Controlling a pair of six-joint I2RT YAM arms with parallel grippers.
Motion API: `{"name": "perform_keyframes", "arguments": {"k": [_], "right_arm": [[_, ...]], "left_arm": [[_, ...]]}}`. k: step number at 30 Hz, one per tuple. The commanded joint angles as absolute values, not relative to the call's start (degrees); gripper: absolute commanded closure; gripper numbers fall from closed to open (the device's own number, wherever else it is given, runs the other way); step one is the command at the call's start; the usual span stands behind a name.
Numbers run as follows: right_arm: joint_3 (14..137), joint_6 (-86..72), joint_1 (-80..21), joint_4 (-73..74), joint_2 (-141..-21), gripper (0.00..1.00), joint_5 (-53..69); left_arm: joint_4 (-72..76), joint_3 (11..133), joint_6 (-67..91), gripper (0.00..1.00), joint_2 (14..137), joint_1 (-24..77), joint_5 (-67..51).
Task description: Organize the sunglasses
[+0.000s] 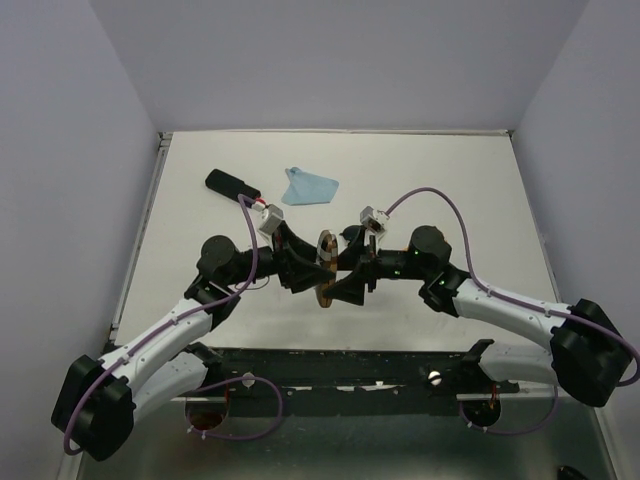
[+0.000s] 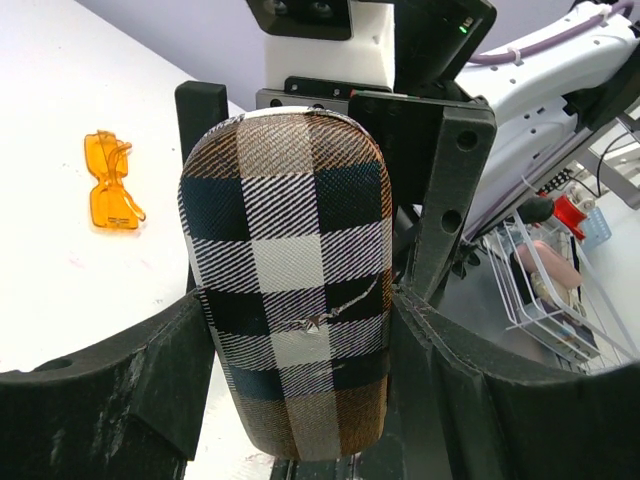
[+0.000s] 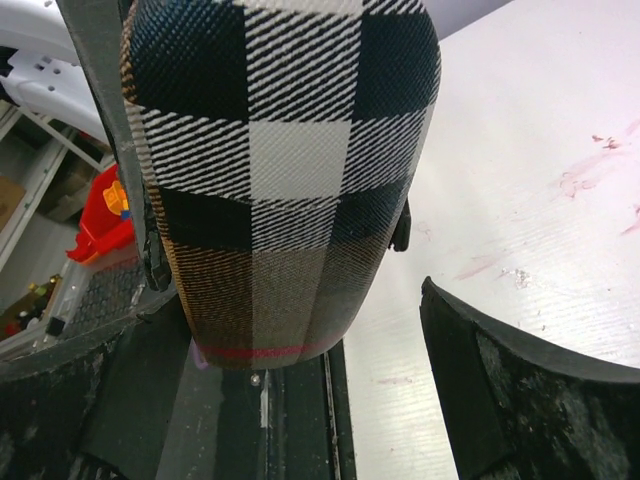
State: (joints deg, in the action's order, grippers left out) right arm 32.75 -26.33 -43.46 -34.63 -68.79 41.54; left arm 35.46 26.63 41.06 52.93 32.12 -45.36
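Observation:
The plaid tan-and-black case [image 1: 325,262] is held on edge above the table's middle, between both arms. My left gripper [image 1: 308,270] is shut on the plaid case [image 2: 290,270], with both fingers pressed on its sides. My right gripper [image 1: 348,268] is open around the far end of the plaid case [image 3: 285,170]; its left finger is at the case and its right finger [image 3: 510,390] stands apart from it. The orange sunglasses [image 2: 111,182] lie folded on the table, seen only in the left wrist view. The black-framed sunglasses are partly in view on the table, behind my right gripper.
A plain black case [image 1: 231,184] lies at the back left, with a blue cloth [image 1: 310,186] beside it. A wire basket [image 2: 545,290] and a red object [image 3: 95,225] sit beyond the table's near edge. White walls enclose the table.

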Motion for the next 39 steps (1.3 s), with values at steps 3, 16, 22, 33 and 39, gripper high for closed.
{"name": "perform_keyframes", "arguments": {"k": [3,16,22,33,39], "right_arm": [[34.19,-28.30,-43.77,-39.29,-68.91,0.04,44.12],[34.72,-31.99,-43.77,-39.21,-68.73,0.40,43.16],[34.80,-31.64,-43.77,-34.90,-66.54,0.68,37.19],[34.89,-31.82,-43.77,-35.24,-66.62,0.82,40.60],[34.37,-31.73,-43.77,-38.40,-66.53,0.84,48.16]], "left_arm": [[42.19,25.05,40.52,1.00,52.47,32.61,-50.45],[43.60,25.84,41.75,1.00,54.93,32.69,-53.09],[33.67,27.42,37.80,0.47,52.48,32.52,-49.84],[28.56,27.68,36.03,0.14,50.36,32.43,-46.41],[28.39,28.83,36.03,0.35,52.82,32.34,-46.93]]}}
